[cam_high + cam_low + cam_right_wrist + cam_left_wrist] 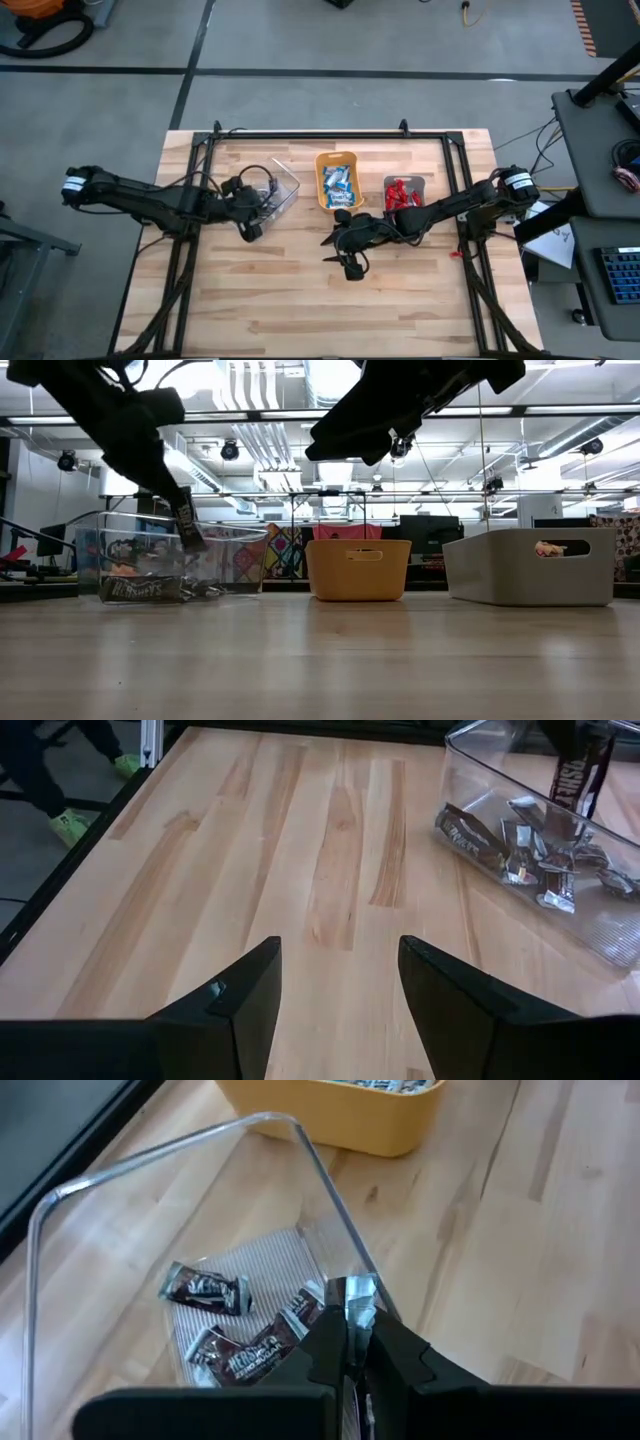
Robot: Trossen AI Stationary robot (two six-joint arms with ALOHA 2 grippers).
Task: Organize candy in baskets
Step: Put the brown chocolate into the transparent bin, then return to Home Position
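Pinching a dark silver-grey wrapped candy bar [350,1302] between closed fingers, your left gripper [348,1342] is hanging over the clear rectangular plastic bin [287,182] at ten o'clock on the table. Lower it inside the wall before letting go, so the bar is landing among the dark bars [232,1350] already there. Your right gripper [338,982], jaws apart and empty, is waiting over bare wood at centre. The orange plastic bin [322,160] at twelve is holding blue-and-white bars [339,186]; the grey plastic bin [420,181] at two, red ones [400,195].
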